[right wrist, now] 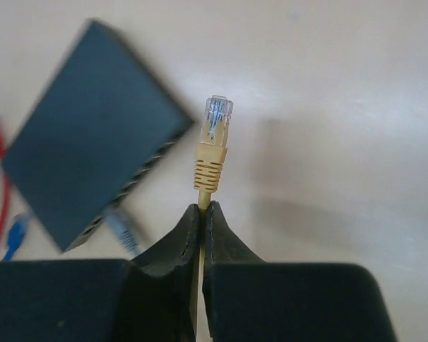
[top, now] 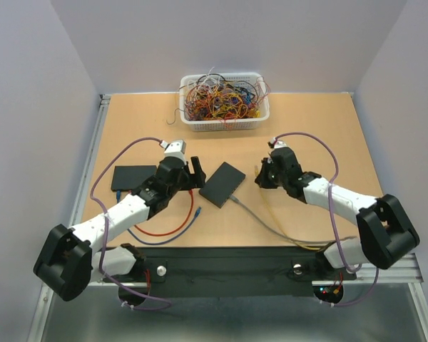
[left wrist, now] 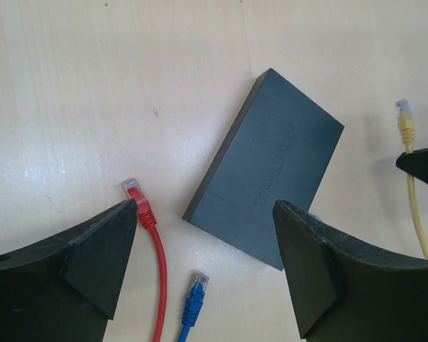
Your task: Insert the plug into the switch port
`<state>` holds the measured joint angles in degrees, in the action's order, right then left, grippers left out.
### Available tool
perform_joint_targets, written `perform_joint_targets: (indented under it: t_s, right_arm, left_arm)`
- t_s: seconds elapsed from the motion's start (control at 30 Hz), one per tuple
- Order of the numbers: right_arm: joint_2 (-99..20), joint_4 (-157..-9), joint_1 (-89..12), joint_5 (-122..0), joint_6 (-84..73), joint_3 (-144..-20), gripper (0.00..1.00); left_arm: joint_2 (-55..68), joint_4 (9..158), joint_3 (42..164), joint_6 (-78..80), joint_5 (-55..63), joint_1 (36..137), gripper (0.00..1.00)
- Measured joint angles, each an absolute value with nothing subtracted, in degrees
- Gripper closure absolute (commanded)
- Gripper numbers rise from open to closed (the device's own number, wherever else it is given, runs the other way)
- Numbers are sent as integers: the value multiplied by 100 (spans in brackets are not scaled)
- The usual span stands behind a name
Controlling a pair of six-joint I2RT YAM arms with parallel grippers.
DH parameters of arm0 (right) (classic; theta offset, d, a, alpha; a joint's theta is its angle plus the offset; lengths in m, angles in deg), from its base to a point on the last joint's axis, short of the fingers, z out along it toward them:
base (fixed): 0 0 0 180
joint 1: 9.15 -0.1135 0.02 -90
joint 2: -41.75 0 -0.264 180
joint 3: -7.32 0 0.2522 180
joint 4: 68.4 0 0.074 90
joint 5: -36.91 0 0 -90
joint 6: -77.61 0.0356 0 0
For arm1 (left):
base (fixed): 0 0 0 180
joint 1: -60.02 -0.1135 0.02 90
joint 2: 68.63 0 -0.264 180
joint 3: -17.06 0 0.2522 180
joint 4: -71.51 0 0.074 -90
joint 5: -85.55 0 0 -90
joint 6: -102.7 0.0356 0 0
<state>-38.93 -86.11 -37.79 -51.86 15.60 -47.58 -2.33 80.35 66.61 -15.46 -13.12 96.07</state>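
Observation:
The switch [top: 222, 184] is a flat matte-black box lying tilted at the table's middle. Its port [right wrist: 139, 178] row lines the long edge that faces the right arm. The yellow plug [right wrist: 214, 135] has a clear tip and sticks up past my right gripper [right wrist: 205, 208], which is shut on the yellow cable just behind the plug's boot, to the right of the switch [right wrist: 85, 164]. My left gripper [left wrist: 205, 214] hangs open over the near-left corner of the switch [left wrist: 271, 178], holding nothing. In the top view the right gripper [top: 260, 174] sits right of the box and the left gripper [top: 189, 174] left of it.
A grey cable [top: 264, 221] runs from the switch's port edge toward the near right. A red plug [left wrist: 135, 196] and a blue plug [left wrist: 194, 292] lie loose near the left fingers. A second black box [top: 133, 177] lies at the left. A white basket [top: 225, 122] of tangled wires stands at the back.

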Motion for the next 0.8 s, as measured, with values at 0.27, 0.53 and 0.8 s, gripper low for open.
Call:
perform_joint_targets:
  t_s: [0.27, 0.53, 0.8]
  right_arm:
    - [-2811, -7575, -4553, -6504, 745, -4577, 99]
    - [-2534, -7280, -4933, -7026, 406, -4109, 100]
    - [-2634, -7116, -5171, -7186, 292, -4109, 100]
  left_arm:
    - [-834, 7361, 6222, -1767, -1095, 9526, 12]
    - [-616, 6522, 6154, -2079, -435, 9517, 15]
    - [-117, 5663, 6018, -2512, 107, 9631, 19]
